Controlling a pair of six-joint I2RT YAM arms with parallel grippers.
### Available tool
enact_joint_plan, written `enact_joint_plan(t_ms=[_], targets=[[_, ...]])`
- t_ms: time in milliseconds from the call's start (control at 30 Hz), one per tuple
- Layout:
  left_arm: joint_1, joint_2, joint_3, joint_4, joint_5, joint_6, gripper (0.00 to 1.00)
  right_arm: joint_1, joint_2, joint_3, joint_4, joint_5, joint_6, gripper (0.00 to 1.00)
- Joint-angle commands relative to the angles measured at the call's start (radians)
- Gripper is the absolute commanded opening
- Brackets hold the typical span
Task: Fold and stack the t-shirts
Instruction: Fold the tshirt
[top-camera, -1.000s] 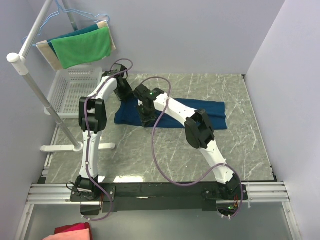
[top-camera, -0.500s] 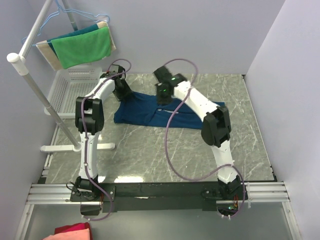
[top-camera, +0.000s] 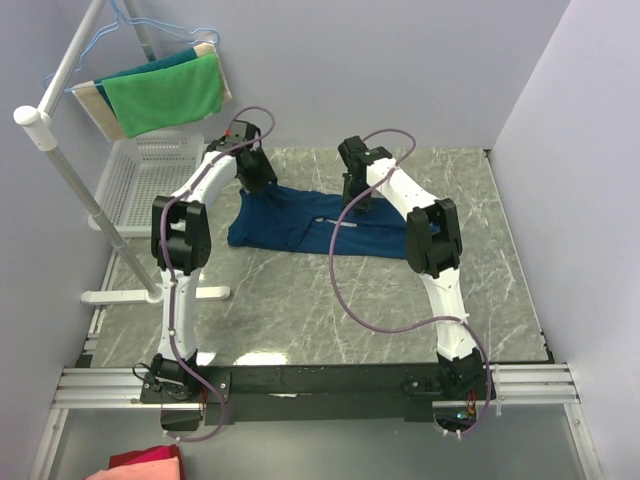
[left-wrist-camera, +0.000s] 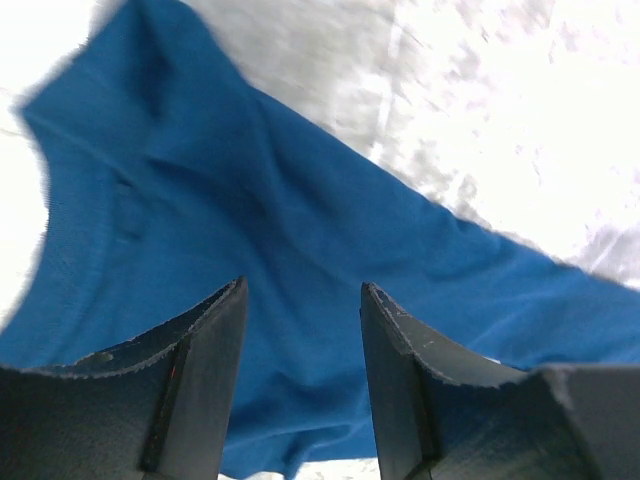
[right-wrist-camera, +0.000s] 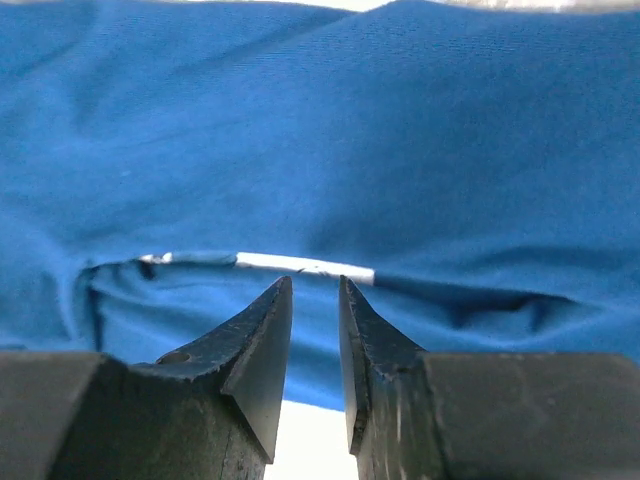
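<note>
- Left gripper (left-wrist-camera: 303, 292) stood about half open, with nothing between its fingers (left-wrist-camera: 205, 350). It hung just above the t-shirt (left-wrist-camera: 250, 240).
- From above, the left gripper (top-camera: 258, 176) was at the far-left corner of the t-shirt (top-camera: 290, 225), near the white basket (top-camera: 135, 185).
- Right gripper (right-wrist-camera: 314, 285) was narrow, with only a slim gap between the tips. No cloth was pinched there; blue fabric showed beyond the gap.
- From above, the right gripper (top-camera: 353, 200) pointed down at the shirt's far edge, roughly mid-length.
- The t-shirt (right-wrist-camera: 400, 130) was navy blue and lay on the grey marble table (top-camera: 300, 310), toward the far side. It formed a long band running left to right, rumpled at the left end and flatter at the right.
- A short white strip (right-wrist-camera: 300, 266) sat in a fold of the cloth just ahead of the right fingertips. It may have been a label or a hem; I couldn't tell which.
- The left wrist view showed creases and a raised ridge in the fabric, with bare table beyond its edge.
- A green cloth (top-camera: 165, 95) hung on the rack (top-camera: 70, 175) at far left, above the basket and well apart from the shirt.
- A red/pink cloth (top-camera: 140, 465) lay at the near-left corner, below the arm bases — off the marble.
</note>
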Motion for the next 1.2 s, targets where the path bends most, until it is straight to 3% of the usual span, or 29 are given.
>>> enact_joint_plan(t_ms=[0, 233, 433, 1167], targets=[[-0.034, 0.026, 0.059, -0.013, 0.022, 0.017, 0.54, -0.042, 0.025, 0.029, 0.0, -0.026, 0.015, 0.33], [-0.048, 0.126, 0.077, 0.048, -0.053, -0.003, 0.54, -0.093, 0.072, 0.038, 0.035, -0.07, 0.049, 0.33], [-0.048, 0.243, 0.191, 0.007, -0.09, -0.015, 0.54, -0.134, 0.135, 0.093, 0.016, -0.133, 0.079, 0.33], [0.06, 0.275, 0.268, 0.146, -0.101, -0.09, 0.57, -0.282, 0.194, 0.17, -0.007, -0.215, 0.159, 0.33]])
